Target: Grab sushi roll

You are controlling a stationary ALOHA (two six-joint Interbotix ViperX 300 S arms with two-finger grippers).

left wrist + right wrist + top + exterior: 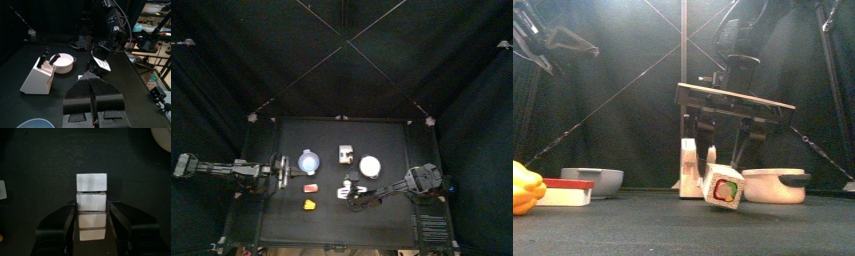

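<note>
The sushi roll is a stubby white piece with a tan and coloured middle. It hangs tilted just above the table in the front view. My right gripper is shut on it, one jaw on each side of the white roll. In the top view the right gripper is at the table's front middle. The roll also shows in the left wrist view. My left gripper is shut and empty. It rests at the table's left.
A larger white oval pot stands behind the right gripper. A white upright box and a pale bowl stand mid-table. A small red block and a yellow piece lie front left.
</note>
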